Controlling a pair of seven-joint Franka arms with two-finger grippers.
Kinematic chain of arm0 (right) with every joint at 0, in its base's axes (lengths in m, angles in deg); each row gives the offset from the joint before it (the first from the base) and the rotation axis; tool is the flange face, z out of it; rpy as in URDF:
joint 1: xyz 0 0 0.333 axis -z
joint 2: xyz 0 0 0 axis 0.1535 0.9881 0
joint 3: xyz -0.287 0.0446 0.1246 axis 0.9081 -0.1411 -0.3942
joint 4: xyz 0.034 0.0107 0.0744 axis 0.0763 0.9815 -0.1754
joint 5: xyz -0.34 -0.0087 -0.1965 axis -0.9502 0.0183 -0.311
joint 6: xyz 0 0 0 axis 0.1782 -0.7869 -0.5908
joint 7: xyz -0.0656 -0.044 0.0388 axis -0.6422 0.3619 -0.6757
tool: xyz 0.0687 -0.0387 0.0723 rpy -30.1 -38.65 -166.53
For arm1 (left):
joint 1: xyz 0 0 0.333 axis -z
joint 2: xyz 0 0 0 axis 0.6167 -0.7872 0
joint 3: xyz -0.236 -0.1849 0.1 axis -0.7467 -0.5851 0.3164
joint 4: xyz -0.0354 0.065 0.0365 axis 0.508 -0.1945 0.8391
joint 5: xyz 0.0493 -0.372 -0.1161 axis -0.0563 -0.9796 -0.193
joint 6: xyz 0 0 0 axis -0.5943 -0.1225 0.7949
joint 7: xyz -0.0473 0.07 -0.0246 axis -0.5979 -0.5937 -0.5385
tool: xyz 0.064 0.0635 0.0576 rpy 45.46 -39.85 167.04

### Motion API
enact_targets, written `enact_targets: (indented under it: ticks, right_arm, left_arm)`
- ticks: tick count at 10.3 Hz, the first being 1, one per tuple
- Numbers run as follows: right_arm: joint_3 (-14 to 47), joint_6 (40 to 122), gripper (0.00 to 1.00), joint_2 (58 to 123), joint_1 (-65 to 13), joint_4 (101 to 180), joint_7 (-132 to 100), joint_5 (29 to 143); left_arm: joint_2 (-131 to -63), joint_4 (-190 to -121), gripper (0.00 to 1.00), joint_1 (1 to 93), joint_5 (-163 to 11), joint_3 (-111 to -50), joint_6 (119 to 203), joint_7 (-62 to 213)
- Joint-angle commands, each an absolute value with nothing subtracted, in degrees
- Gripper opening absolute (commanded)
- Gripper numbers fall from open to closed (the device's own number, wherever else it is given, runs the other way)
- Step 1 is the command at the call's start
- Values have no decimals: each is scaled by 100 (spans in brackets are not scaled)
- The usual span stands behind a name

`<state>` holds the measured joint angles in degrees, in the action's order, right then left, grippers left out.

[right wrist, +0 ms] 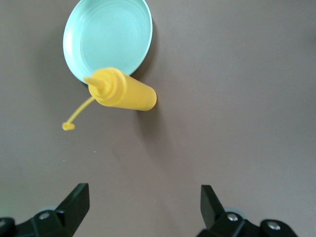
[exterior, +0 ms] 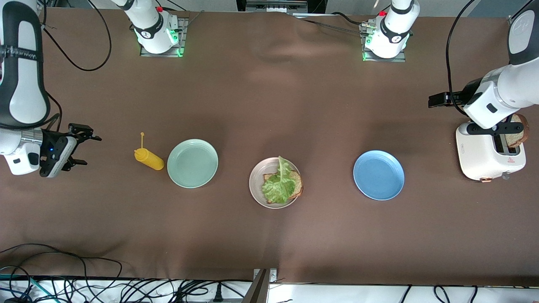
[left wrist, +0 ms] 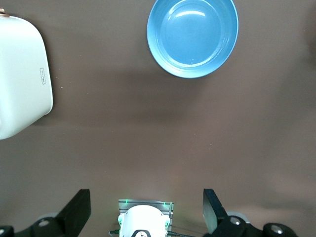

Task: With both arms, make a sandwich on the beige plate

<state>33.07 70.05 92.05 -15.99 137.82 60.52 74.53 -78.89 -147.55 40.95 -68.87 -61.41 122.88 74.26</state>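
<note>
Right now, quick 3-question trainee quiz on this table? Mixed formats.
1. True or false: the lettuce leaf lies on a bread slice on the beige plate.
2. Which plate is beside the yellow squeeze bottle? A mint-green plate, B blue plate
3. Fill in: a second bread slice sticks up from the ____.

Key:
1. True
2. A
3. Toaster

Both the left gripper and right gripper hang over bare table with jaws open.

The lettuce leaf [exterior: 279, 185] hides most of the bread slice [exterior: 296, 184] beneath it. In the left wrist view, the toaster [left wrist: 19, 74] is cut off at the frame's edge.
</note>
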Motion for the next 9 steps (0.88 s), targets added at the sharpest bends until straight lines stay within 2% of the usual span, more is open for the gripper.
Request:
enact_targets:
  ticks: [1,7,9]
  right_arm:
    - [3289,7012,100,9665,-1271,13729,7124,8261]
    - [3289,6942,100,10422,-1138,13852,9550,10231]
    - [3210,6628,100,10537,-1112,14079,10089,10723]
  left_arm:
    - [-7876,-14741,100,4036,-6772,-6158,12285,7372]
    - [-7867,-14732,100,4133,-6703,-6193,12267,7381]
    - [-7867,-14776,100,4045,-6702,-6176,12267,7363]
